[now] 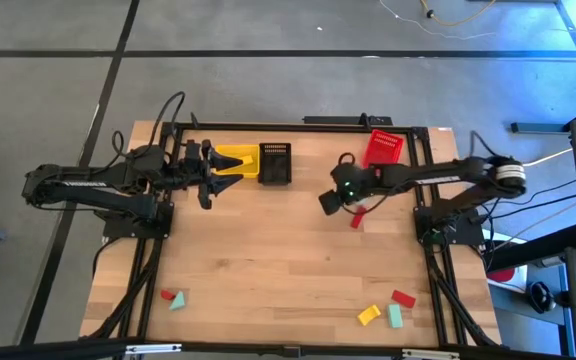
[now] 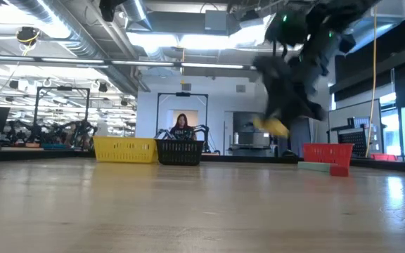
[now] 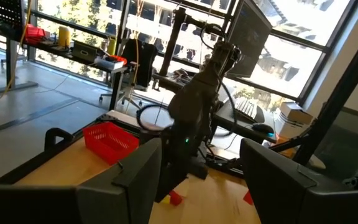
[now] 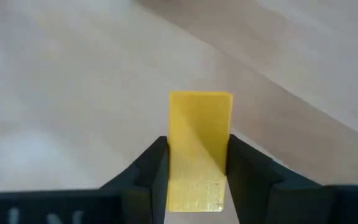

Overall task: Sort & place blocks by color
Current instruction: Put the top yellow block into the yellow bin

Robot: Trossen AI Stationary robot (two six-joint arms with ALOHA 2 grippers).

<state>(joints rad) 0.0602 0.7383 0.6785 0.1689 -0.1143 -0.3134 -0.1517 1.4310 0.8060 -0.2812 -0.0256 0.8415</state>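
Observation:
My right gripper [image 1: 330,200] hangs over the table's middle right, shut on a yellow block [image 4: 200,149], which also shows in the low view as the yellow block [image 2: 273,126] well above the tabletop. A red block [image 1: 357,218] lies flat on the table just below that gripper. Near the front edge lie more blocks: a red one [image 1: 168,295] and a teal one [image 1: 179,302] at the left, and yellow [image 1: 369,314], red [image 1: 403,298] and teal [image 1: 396,316] ones at the right. My left gripper [image 1: 208,185] waits open beside the yellow basket [image 1: 236,160], nothing between its fingers. My right gripper pinches the yellow block by its two long sides [image 4: 174,155] between the two fingers. The fingers lie along the block, and its far end [image 4: 200,102] sticks out past the fingertips. They slant down from the table's right side. The block is lifted clear of the table.
Three slotted baskets stand along the far edge: yellow, a black basket [image 1: 275,163] beside it, and a red basket [image 1: 385,148] at the right. The broad wooden tabletop [image 1: 268,260] lies between the baskets and the front blocks. A person [image 2: 182,126] sits in the room beyond.

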